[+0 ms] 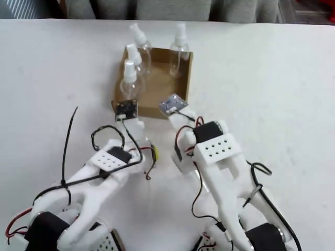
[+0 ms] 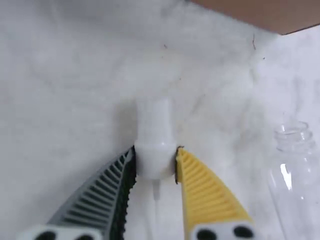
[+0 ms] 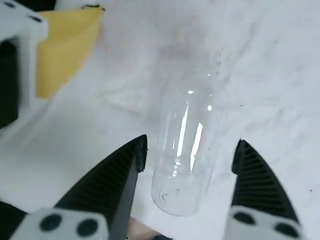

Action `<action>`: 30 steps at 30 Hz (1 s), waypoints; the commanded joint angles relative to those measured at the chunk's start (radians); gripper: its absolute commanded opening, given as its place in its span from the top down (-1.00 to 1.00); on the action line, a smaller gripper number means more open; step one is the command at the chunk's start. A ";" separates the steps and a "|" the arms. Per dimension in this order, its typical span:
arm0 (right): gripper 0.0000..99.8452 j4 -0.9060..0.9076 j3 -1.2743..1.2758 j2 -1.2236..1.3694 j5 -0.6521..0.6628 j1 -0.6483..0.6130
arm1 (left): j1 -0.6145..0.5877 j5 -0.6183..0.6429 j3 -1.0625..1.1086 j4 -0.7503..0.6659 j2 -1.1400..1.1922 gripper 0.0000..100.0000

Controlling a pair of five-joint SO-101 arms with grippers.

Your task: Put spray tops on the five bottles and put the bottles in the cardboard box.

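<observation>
The box [image 1: 157, 97] sits centre-far on the table [image 1: 261, 78]. 4 capped bottles stand in it: a far-left bottle [image 1: 141, 52], a far-right bottle [image 1: 179, 52], and 2 along the left wall, a mid-left bottle [image 1: 134, 63] and a near-left bottle [image 1: 129, 82]. Just near of the box the 2 arms come together, the left arm [image 1: 107, 162] from the near left and the right arm [image 1: 220, 151] from the near right. The left gripper [image 2: 154, 155] is closed on a white spray top [image 2: 155, 135]. Its grey finger and yellow finger press the collar from either side, the head points away toward the box, and the thin tube trails back between the fingers. The top is low over the table; whether it touches the surface cannot be told. A corner of the box shows just beyond it. Right of the top and close beside it is the 5th bottle, a clear bare bottle [image 3: 182, 155] with an open neck and no top. It appears to lie on the table, though that is not certain. The right gripper [image 3: 191, 145] straddles this bottle with its jaws spread wide, 1 black finger on each side. A gap shows on both sides, so it holds nothing. The left gripper's yellow finger shows just left of the bare bottle.
</observation>
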 commanded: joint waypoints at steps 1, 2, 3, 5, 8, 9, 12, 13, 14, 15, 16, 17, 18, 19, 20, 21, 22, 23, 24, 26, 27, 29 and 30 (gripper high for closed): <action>0.47 -0.054 0.029 -0.033 0.014 -0.008 | -0.016 -0.008 -0.035 -0.017 -0.007 0.95; 0.47 -0.073 0.046 -0.033 0.014 -0.008 | -0.016 -0.008 -0.035 -0.017 -0.007 0.95; 0.47 -0.094 0.064 -0.033 0.014 -0.008 | -0.016 -0.008 -0.035 -0.017 -0.007 0.95; 0.47 -0.137 0.097 -0.031 0.014 -0.008 | -0.016 -0.008 -0.035 -0.017 -0.007 0.95; 0.47 -0.191 0.127 -0.031 0.015 -0.008 | -0.016 -0.008 -0.035 -0.017 -0.007 0.95; 0.47 -0.203 0.129 -0.031 0.015 -0.008 | -0.016 -0.008 -0.035 -0.017 -0.007 0.95; 0.47 -0.236 0.132 -0.030 0.015 -0.007 | -0.018 -0.008 -0.035 -0.017 -0.007 0.95; 0.47 -0.242 0.132 -0.030 0.015 -0.007 | -0.018 -0.008 -0.035 -0.017 -0.007 0.95; 0.47 -0.246 0.133 -0.028 0.015 -0.007 | -0.018 -0.008 -0.035 -0.017 -0.007 0.95; 0.47 -0.257 0.140 -0.021 0.014 -0.007 | -0.018 -0.008 -0.035 -0.017 -0.007 0.95; 0.47 -0.271 0.143 -0.007 0.011 -0.007 | -0.018 -0.008 -0.035 -0.017 -0.007 0.95; 0.47 -0.282 0.143 0.012 0.009 -0.007 | -0.018 -0.008 -0.035 -0.017 -0.007 0.95; 0.47 -0.291 0.141 0.033 0.009 -0.007 | -0.018 -0.008 -0.035 -0.017 -0.007 0.95; 0.47 -0.298 0.140 0.054 0.009 -0.007 | -0.018 -0.008 -0.035 -0.017 -0.007 0.95; 0.47 -0.302 0.130 0.071 0.009 -0.007 | -0.018 -0.008 -0.035 -0.017 -0.007 0.95; 0.47 -0.298 0.120 0.090 0.009 -0.007 | -0.018 -0.008 -0.035 -0.017 -0.007 0.95; 0.47 -0.298 0.109 0.105 0.009 -0.007 | -0.018 -0.008 -0.035 -0.017 -0.007 0.95; 0.47 -0.298 0.100 0.120 0.011 -0.005 | -0.018 -0.008 -0.035 -0.017 -0.007 0.95; 0.47 -0.298 0.094 0.133 0.012 -0.002 | -0.019 -0.008 -0.035 -0.017 -0.007 0.95; 0.47 -0.298 0.084 0.154 0.014 -0.001 | -0.019 -0.008 -0.035 -0.017 -0.007 0.95; 0.47 -0.302 0.083 0.162 0.014 -0.001 | -0.019 -0.008 -0.035 -0.017 -0.007 0.95; 0.47 -0.306 0.081 0.177 0.015 -0.002 | -0.019 -0.008 -0.035 -0.017 -0.007 0.95; 0.47 -0.308 0.078 0.183 0.015 -0.004 | -0.019 -0.008 -0.034 -0.017 -0.007 0.95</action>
